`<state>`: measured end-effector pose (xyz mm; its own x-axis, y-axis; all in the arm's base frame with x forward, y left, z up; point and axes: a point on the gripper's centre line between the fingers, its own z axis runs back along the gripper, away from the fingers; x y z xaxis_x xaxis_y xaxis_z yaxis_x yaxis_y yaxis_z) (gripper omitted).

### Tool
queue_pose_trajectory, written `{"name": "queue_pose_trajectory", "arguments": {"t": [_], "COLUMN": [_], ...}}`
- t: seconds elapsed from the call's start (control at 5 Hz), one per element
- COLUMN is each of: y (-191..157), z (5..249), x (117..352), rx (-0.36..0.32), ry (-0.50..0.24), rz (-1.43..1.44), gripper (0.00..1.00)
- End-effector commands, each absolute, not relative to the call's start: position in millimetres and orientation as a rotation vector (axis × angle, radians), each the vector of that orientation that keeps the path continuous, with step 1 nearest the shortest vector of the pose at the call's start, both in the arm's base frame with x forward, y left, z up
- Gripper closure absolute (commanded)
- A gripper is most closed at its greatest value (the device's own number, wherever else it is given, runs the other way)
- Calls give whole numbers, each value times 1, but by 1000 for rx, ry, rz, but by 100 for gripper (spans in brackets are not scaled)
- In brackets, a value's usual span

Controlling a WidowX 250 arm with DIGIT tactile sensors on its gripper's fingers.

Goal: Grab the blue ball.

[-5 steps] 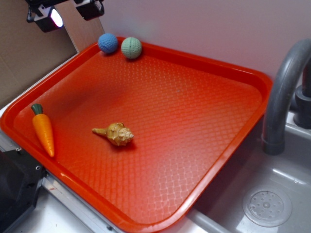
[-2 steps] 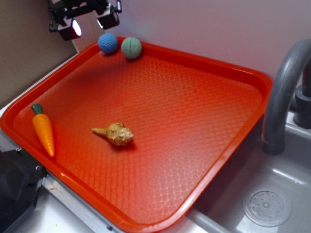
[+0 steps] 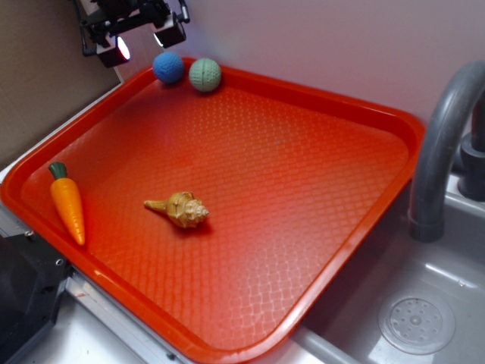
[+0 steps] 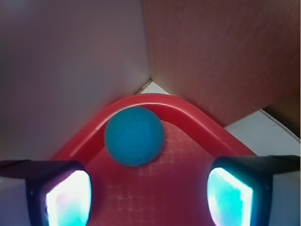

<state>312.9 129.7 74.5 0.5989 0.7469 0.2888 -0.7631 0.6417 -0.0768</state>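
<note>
End effector [image 3: 142, 39] cropped, prob. open; blue ball [image 4: 134, 136] blurry.

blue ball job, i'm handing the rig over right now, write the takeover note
Gripper: open, empty, raised over the tray's far left corner, not touching anything.
Small matte blue ball: in the far corner of the orange plastic tray, close beside the pale green ball. In the wrist view it sits ahead of the open fingers, not between them.
Done: approach only.
Left: advance, lower around the blue ball, close, lift.
</note>
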Motion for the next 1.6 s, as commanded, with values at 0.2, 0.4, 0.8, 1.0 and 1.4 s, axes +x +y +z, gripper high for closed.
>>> {"name": "queue_pose_trajectory", "arguments": {"t": [0.2,0.4,0.8,1.0,1.4], "y": [152,153,144,133,127], "z": [89,89,83,84,87], "x": [281,286,301,302,312], "rx": [93,103,92,86,50], "ry": [-568,-570,-558,-551,-555], "rz": [845,848,817,800,782], "gripper": [0,0,0,0,0]}}
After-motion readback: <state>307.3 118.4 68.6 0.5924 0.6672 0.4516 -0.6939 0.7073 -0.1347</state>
